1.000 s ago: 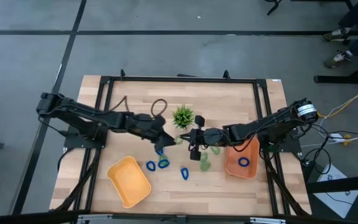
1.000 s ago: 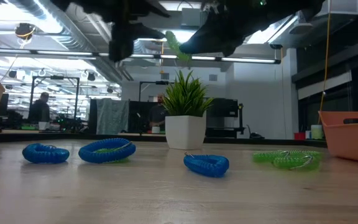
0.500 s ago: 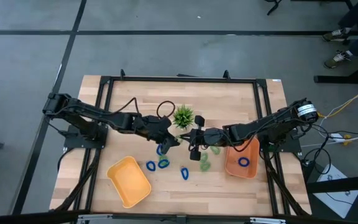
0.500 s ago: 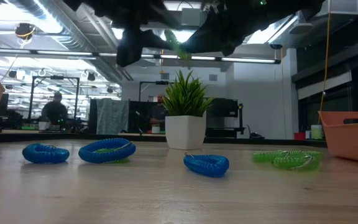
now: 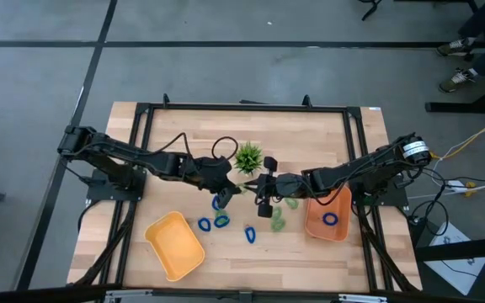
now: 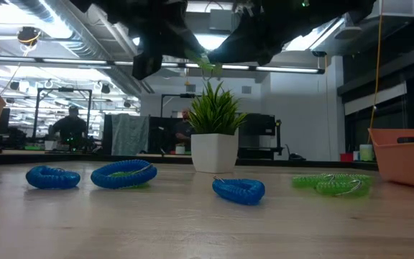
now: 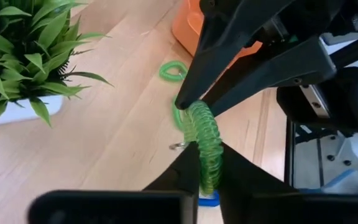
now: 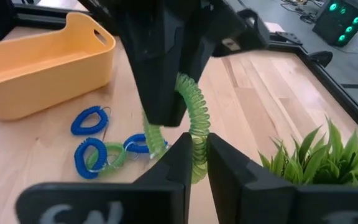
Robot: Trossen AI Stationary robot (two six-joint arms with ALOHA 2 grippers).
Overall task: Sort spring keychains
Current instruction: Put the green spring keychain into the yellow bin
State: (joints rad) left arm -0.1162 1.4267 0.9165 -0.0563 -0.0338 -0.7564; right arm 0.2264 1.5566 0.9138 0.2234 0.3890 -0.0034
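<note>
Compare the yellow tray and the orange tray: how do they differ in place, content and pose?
1. The yellow tray lies on the left arm's side of the table, the orange tray on the right arm's side.
2. The yellow tray holds nothing visible; the orange tray holds one blue spring keychain.
3. From above, the yellow tray lies at a slant to the table edge, while the orange tray lies nearly square to it.
Both are open trays resting on the wooden table.

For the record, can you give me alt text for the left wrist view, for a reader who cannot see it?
A light green spring keychain hangs in mid-air, pinched by both claws at once: the left claw from below and the right claw from above. Under them lies a wooden table with a potted plant, another green keychain and an orange tray.
</note>
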